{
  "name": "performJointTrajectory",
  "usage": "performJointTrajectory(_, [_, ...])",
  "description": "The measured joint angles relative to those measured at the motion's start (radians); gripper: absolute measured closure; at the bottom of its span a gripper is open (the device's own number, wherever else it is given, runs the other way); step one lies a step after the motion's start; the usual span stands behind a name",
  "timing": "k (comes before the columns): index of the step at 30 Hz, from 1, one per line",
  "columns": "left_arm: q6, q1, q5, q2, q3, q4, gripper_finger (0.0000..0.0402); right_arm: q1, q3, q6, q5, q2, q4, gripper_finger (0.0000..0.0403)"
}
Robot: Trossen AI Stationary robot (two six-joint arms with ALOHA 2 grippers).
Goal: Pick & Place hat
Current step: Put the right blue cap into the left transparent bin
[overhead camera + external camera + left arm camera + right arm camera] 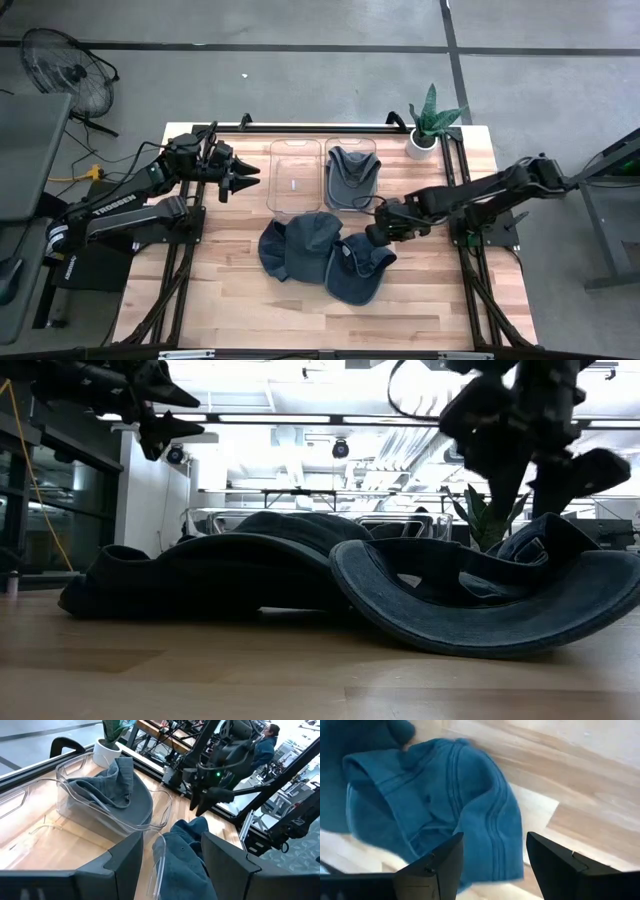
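Observation:
A heap of dark blue hats lies on the wooden table in front of two clear bins. The nearest hat rests brim up, showing its inside. Another blue hat sits slumped in the right bin; the left bin holds nothing. My right gripper hovers open just above the right edge of the heap, with a hat under its fingers. My left gripper is open in the air beside the left bin, pointing toward it.
A potted plant stands at the far right corner of the table. Bare wood stretches along the near edge and to the left of the heap. A floor fan and a person are beyond the table.

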Motion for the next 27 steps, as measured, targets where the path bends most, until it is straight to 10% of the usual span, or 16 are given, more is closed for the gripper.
performJointTrajectory(27, [-0.016, 0.000, -0.021, 0.001, 0.001, -0.004, 0.0202, -0.016, 0.000, -0.012, -0.039, 0.261, 0.161, 0.0194])
